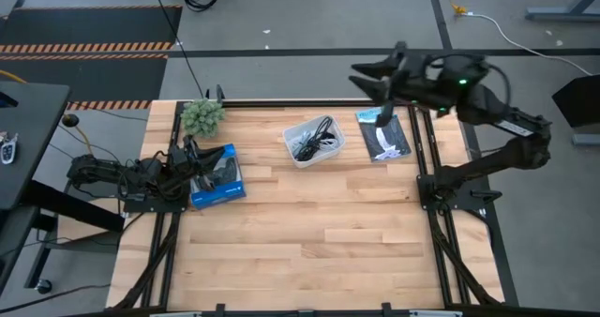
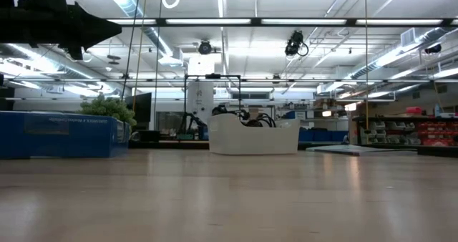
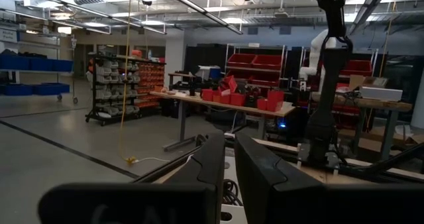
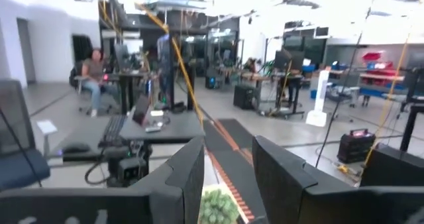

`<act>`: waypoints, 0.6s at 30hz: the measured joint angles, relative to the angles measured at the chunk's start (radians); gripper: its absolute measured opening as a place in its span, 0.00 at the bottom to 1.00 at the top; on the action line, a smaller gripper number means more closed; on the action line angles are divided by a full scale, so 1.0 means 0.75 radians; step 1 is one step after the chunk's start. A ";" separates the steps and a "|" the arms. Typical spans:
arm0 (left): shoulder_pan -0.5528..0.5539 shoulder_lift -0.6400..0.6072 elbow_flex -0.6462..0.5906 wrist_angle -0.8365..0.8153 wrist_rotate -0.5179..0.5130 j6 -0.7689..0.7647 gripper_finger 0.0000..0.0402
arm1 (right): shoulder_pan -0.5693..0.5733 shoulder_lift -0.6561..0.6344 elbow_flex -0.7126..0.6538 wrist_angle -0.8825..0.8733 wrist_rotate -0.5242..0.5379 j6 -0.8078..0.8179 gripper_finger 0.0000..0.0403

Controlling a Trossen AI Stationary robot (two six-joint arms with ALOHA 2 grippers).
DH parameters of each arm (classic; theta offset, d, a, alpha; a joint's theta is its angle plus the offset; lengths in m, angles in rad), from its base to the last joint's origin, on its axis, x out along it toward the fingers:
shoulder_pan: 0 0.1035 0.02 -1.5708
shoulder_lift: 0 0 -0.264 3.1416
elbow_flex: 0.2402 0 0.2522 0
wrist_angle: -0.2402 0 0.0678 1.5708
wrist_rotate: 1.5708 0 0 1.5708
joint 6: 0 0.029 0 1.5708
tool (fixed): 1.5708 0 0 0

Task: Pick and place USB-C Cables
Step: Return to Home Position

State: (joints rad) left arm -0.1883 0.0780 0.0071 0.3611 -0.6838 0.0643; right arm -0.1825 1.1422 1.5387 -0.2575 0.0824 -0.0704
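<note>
At upper centre, the cables lie heaped in the tray. The right gripper hangs high at upper right, fingers apart and empty. The left gripper, nearly closed, sits mid-left. A springy loop could creep over the rim.

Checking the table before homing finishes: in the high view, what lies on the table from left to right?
Blue box → white tray holding the USB-C cables → dark flat packet. The green plant overlaps the box's span, so it is left out.
</note>
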 joint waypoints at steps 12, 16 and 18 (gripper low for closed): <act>0.001 0.000 0.000 0.000 0.000 0.000 0.11 | -0.020 -0.225 0.000 -0.068 -0.025 -0.014 0.33; 0.000 0.000 0.000 0.000 0.000 0.000 0.11 | -0.020 -0.298 0.000 -0.116 -0.022 -0.004 0.31; 0.000 0.000 0.000 0.000 0.000 0.000 0.11 | -0.020 -0.328 0.001 -0.173 -0.020 0.015 0.28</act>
State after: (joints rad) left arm -0.1883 0.0780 0.0068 0.3611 -0.6836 0.0644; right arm -0.1978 0.8964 1.5391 -0.3870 0.0675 -0.0594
